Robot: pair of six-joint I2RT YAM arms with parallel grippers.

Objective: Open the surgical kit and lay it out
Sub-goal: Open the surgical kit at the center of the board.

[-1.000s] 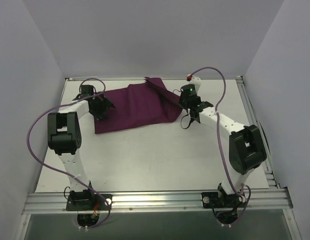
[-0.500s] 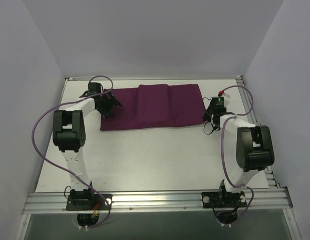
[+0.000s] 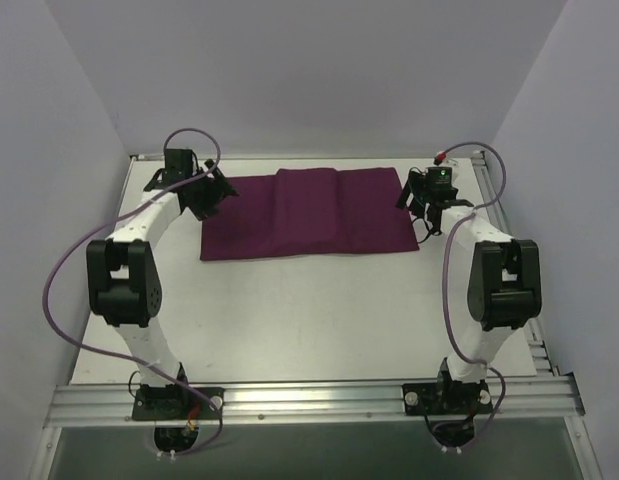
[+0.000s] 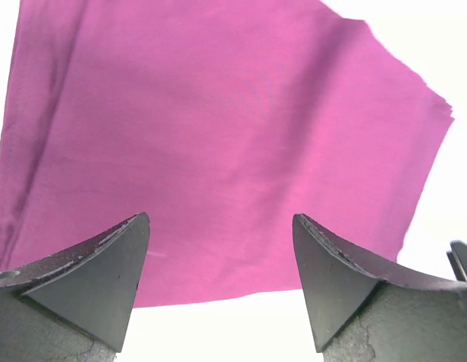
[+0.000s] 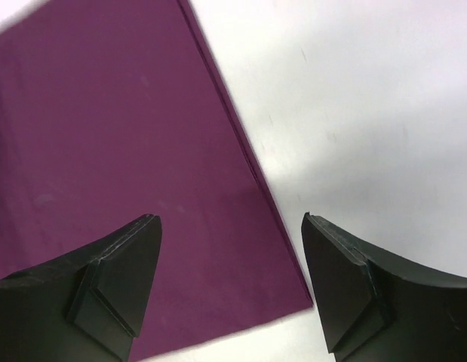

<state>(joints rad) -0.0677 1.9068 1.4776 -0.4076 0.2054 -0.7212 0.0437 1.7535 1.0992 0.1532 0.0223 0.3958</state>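
- The left end effector (image 3: pixel 211 192) hangs over the 9 o'clock short edge of the cloth wrap (image 3: pixel 309 215). Its jaws are apart with nothing between them. From it the wrap stretches away toward 3 o'clock.
- The cloth wrap lies flat on the counter (image 3: pixel 309 320), toward the far side and between the two arms. In the overhead view its long axis runs 9 to 3 o'clock, and a slightly raised band crosses it near the middle. No tray or instruments show, and I cannot tell whether they sit under the folds.
- The right end effector (image 3: pixel 417 200) hangs at the 3 o'clock short edge, its jaws apart and empty. Its wrist view shows stacked layers along that edge — the wrap looks folded, not opened out. From here the wrap lies toward 9 o'clock.
- Each arm is about equally near its own end, so the coming grasp likely turns on picking a top layer at a short edge — the right one shows its layers most plainly.
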